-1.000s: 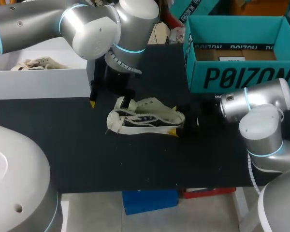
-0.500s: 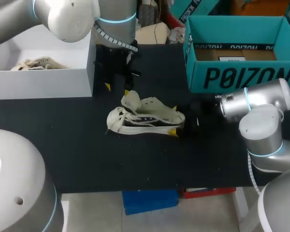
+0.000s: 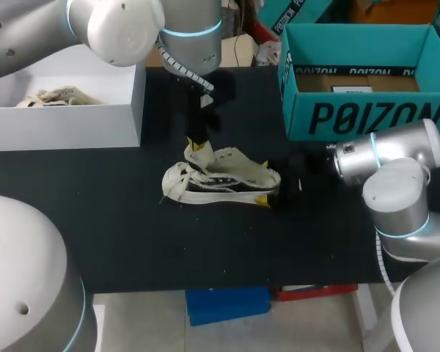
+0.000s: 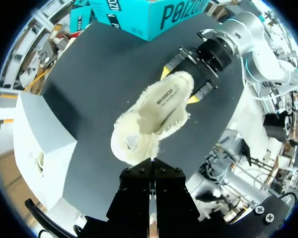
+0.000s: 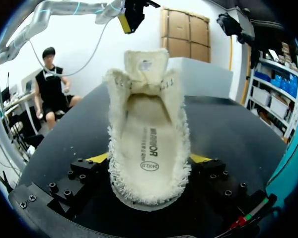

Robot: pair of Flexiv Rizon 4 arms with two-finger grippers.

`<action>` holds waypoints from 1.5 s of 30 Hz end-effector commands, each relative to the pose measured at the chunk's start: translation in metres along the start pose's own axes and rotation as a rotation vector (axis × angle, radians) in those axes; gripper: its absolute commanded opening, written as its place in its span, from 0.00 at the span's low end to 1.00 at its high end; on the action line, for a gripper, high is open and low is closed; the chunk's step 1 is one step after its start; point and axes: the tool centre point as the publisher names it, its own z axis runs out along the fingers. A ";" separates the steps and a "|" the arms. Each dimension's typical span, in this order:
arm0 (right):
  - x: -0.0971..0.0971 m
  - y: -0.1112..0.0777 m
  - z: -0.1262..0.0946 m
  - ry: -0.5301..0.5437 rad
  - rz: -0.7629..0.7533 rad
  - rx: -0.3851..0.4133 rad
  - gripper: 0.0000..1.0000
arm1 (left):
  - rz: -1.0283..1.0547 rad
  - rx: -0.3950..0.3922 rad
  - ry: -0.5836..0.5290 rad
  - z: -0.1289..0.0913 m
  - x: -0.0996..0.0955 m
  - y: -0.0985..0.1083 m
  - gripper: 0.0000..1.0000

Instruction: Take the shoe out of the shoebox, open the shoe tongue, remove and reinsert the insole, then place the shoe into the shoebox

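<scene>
Head view first: spot the shoe (image 3: 220,180) lying mid-table, toe to the left, well apart from the teal shoebox (image 3: 367,117) at far right. Note the right gripper (image 3: 268,185) clamped on the heel and the left gripper (image 3: 195,146) poised over the tongue (image 3: 202,155).

Left wrist now: see fingers (image 4: 136,198) pressed together, seemingly holding nothing. Better to spread first, then reach into the shoe, pinch the insole and pull it out.

Right wrist: keep both pads (image 5: 97,158) tight on the heel, bracing against that pull.

The shoe (image 3: 220,176) is shaggy cream fleece — the table (image 3: 132,235) matt black, the shoebox (image 3: 367,117) smooth card.
</scene>
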 end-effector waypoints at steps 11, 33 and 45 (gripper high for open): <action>0.000 -0.002 0.003 -0.001 0.001 0.001 0.00 | 0.846 -0.101 0.160 0.003 -0.005 -0.009 0.00; 0.000 -0.002 0.003 -0.001 0.001 0.001 0.00 | 0.916 -0.016 0.173 0.059 -0.004 -0.073 0.00; 0.000 -0.002 0.003 -0.001 0.001 0.001 0.00 | 0.855 -0.021 0.235 0.095 0.003 -0.071 0.00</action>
